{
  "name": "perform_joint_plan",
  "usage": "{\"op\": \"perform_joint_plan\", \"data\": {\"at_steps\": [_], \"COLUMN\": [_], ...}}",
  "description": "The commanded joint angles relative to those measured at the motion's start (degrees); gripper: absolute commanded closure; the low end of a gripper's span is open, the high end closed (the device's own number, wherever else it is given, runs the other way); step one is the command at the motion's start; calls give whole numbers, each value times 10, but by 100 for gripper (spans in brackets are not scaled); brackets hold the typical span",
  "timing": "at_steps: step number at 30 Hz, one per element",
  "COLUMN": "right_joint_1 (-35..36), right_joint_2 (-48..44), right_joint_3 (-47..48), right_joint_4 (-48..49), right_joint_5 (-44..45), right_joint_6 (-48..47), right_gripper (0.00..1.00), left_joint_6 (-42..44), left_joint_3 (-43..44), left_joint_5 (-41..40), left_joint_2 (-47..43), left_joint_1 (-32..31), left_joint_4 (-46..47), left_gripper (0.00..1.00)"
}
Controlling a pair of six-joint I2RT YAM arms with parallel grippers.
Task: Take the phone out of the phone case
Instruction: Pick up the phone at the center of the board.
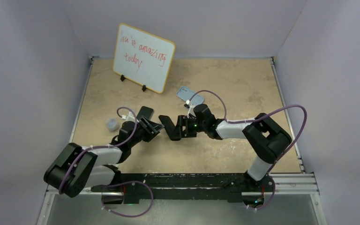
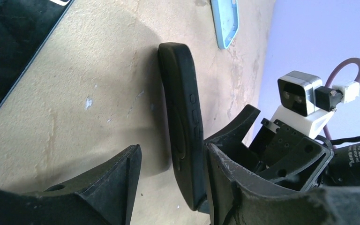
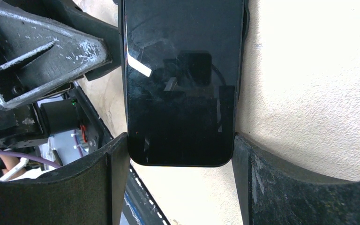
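R hand [image 3: 176, 145] is gripping phone [image 3: 183, 79] across its width, mid-frame, top end cut off. L hand [image 2: 172, 154] is standing open round its edge. Blue case [image 1: 186, 93] is lying on counter [image 1: 243, 89], upper centre.

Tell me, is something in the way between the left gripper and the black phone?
Nothing visible is. The black phone stands edge-on between the open fingers of the left gripper, with only a bare gap on one side. The right gripper clamps its other end.
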Motion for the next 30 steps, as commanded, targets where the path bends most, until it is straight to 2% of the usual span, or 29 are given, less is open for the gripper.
{"op": "perform_joint_plan", "data": {"at_steps": [1, 6, 12, 16, 21, 23, 25, 30], "right_joint_1": [-3, -3, -3, -4, -6, -17, -29, -48], "right_joint_2": [4, 6, 7, 9, 16, 21, 26, 18], "right_joint_3": [0, 3, 4, -2, -15, -29, -44, -58], "right_joint_4": [14, 11, 14, 24, 58, 94, 132, 155], "right_joint_5": [10, 7, -1, -23, -42, -61, -80, -102], "right_joint_6": [-10, -13, -10, 5, 26, 50, 74, 93], "right_gripper": [100, 100, 100, 100, 100, 100, 100, 100], "left_joint_6": [-20, -15, -23, -36, -41, -37, -24, 0], "left_joint_3": [26, 40, 40, 34, 12, 2, -3, -27], "left_joint_5": [3, 2, 3, 18, 25, 23, 22, 25], "left_joint_2": [26, 41, 88, 128, 146, 140, 132, 117], "left_joint_1": [3, 3, 3, 3, 3, 3, 4, 12], "left_joint_4": [86, 92, 129, 184, 250, 267, 271, 301], "left_gripper": [48, 48, 57, 70, 94, 100, 100, 100]}}
